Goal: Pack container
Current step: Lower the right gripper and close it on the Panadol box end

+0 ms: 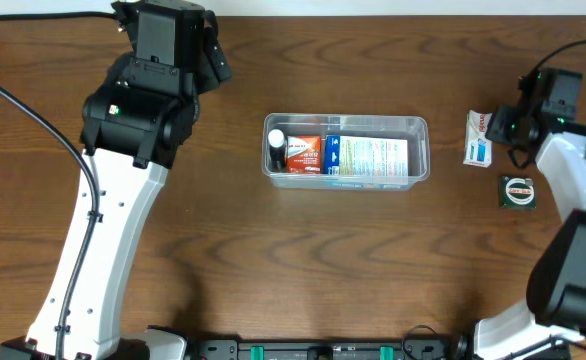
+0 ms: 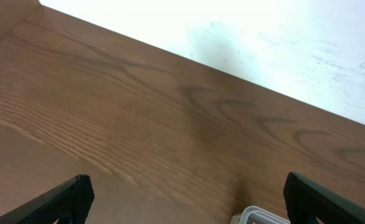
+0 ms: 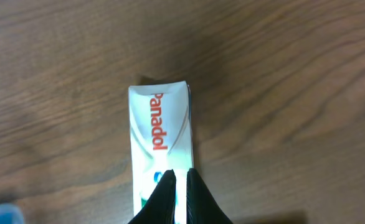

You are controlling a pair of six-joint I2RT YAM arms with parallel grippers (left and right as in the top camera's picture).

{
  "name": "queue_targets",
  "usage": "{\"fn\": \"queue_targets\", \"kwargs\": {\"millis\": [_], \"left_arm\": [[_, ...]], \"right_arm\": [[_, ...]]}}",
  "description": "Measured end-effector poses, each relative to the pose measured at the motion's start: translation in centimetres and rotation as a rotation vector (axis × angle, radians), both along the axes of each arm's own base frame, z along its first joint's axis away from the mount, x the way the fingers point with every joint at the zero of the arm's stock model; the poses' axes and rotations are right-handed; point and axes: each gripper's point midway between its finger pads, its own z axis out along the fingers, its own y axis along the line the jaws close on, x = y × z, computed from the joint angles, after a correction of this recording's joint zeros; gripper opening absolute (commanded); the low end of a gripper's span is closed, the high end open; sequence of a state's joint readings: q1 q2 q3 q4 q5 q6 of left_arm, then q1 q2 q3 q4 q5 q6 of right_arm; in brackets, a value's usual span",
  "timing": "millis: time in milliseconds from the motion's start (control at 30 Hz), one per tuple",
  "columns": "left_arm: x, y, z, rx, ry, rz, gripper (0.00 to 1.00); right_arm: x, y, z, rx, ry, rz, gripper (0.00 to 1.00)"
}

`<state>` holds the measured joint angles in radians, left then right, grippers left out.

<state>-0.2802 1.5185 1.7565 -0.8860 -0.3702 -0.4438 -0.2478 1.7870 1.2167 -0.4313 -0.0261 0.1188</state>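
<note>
Dark woodgrain table [image 1: 273, 250]; left claw [image 2: 189, 186] spread wide, tilted toward tabletop; right claw [image 3: 180, 177] nearly pressed together over glossy white box [image 3: 161, 124], grip unclear.

You're looking at one clear container [image 1: 345, 119] on the desk [image 1: 273, 260], carrying one red box [image 1: 303, 153], one blue-and-white box [image 1: 368, 157] and one small white-topped item [image 1: 276, 150]. Outside it, you're seeing one Panadol box [image 1: 478, 140] and one dark green packet [image 1: 518, 191].
</note>
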Motion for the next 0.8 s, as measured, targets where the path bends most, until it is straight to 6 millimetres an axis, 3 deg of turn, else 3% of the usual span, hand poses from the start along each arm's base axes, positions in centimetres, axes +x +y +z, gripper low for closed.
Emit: {"fn": "queue_targets", "kwargs": {"millis": [100,267,467,633,800], "left_arm": [[0.0,0.0,0.0,0.0,0.0,0.0,0.98],[0.0,0.0,0.0,0.0,0.0,0.0,0.98],[0.0,0.0,0.0,0.0,0.0,0.0,0.98],[0.0,0.0,0.0,0.0,0.0,0.0,0.98],[0.0,0.0,0.0,0.0,0.0,0.0,0.98]], "right_arm": [[1.0,0.1,-0.2,-0.005,-0.012,0.009,0.22],[2.8,0.7,0.8,-0.047,-0.075,0.037,0.52],[4.0,1.9,1.5,-0.07,-0.119,0.069,0.61],[4.2,1.9,1.6,-0.072,-0.126,0.052,0.81],[4.1,1.6,1.6,-0.053,-0.131,-0.004,0.82]]}}
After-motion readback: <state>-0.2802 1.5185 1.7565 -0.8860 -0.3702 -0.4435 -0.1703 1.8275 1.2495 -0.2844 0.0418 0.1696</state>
